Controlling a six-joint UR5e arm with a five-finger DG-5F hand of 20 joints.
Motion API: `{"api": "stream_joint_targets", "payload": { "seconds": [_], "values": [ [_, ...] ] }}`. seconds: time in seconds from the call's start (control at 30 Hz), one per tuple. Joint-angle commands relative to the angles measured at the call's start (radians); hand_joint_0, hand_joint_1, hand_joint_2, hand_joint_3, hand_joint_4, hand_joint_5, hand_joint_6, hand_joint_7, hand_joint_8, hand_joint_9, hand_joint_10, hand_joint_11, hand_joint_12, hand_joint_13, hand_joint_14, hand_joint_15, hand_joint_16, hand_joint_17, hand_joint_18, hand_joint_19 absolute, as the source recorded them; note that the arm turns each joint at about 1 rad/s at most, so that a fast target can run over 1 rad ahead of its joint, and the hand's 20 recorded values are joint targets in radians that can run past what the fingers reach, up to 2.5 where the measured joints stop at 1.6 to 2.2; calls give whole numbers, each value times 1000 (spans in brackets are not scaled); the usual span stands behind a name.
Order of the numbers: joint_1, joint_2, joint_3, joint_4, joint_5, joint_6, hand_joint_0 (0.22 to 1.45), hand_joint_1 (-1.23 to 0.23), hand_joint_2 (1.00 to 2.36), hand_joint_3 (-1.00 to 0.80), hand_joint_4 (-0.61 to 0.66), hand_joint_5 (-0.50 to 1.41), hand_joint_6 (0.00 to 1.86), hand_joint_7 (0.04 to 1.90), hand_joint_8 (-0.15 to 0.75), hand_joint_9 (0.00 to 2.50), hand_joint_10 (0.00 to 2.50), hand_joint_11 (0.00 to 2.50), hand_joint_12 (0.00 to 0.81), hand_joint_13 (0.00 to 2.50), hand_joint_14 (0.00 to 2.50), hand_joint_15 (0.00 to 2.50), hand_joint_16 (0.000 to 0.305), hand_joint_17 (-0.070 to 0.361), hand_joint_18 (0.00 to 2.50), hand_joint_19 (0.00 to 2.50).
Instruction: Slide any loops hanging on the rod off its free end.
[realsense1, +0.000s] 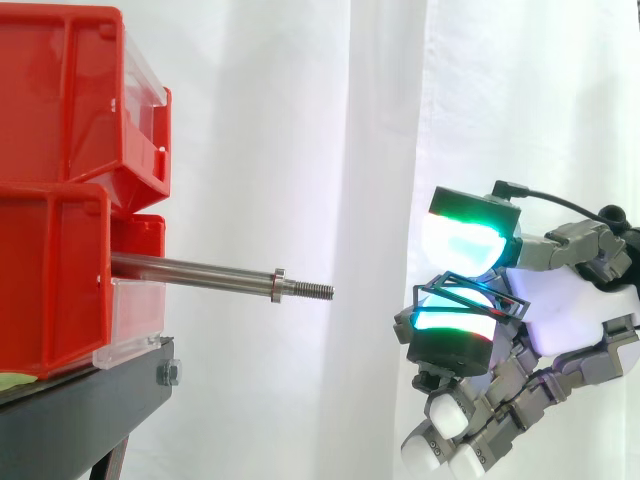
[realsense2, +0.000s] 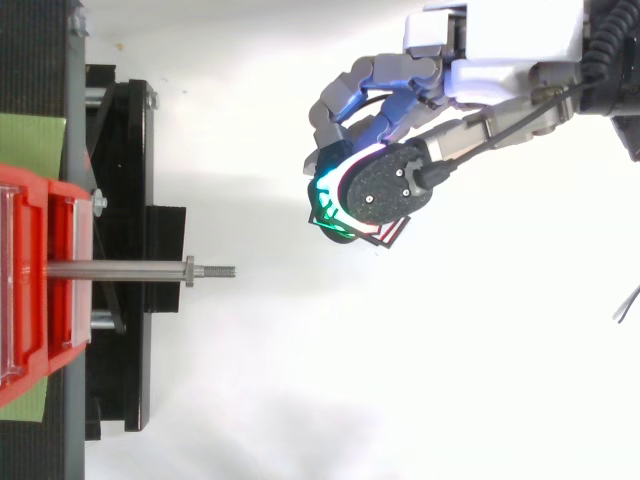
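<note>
A steel rod (realsense1: 200, 270) sticks out level from the lower red bin (realsense1: 50, 290) towards the right. It ends in a collar (realsense1: 278, 285) and a threaded tip (realsense2: 222, 270). Nothing hangs on the rod. My hand (realsense1: 565, 315) hovers to the right of the tip and apart from it, slightly lower in the side view. Its glowing green-white pads (realsense1: 462, 240) pinch a thin dark loop (realsense1: 508, 305) with a reddish edge, which pokes out below the thumb pad in the top view (realsense2: 392, 235). There the hand (realsense2: 495, 40) lies off to one side of the rod's line.
Two red bins are stacked, the upper bin (realsense1: 70, 100) above the lower, on a black stand (realsense2: 125, 190). A green strip (realsense2: 30, 140) lies on the stand. A white curtain hangs behind. Open air lies between the rod tip and the hand.
</note>
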Motion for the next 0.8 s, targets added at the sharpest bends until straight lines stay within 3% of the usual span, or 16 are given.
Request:
{"api": "stream_joint_targets", "payload": {
  "seconds": [0.0,0.07,0.23,0.77],
  "values": [
    [0,0,1,-2,0,0,599,-516,1000,-500,109,-172,799,1228,243,769,6,185,225,635,0,0,37,83,537,124],
    [0,0,-1,-2,0,0,603,-621,1004,-457,103,-174,802,1246,245,763,7,193,224,633,1,0,37,82,536,129],
    [0,0,1,-5,-2,2,598,-692,1010,-398,95,-182,816,1252,244,754,6,185,226,629,0,0,37,84,529,130],
    [1,0,1,-9,0,3,623,-794,1000,-498,101,-196,821,1215,234,729,8,178,223,621,0,0,37,83,525,128]
  ]
}}
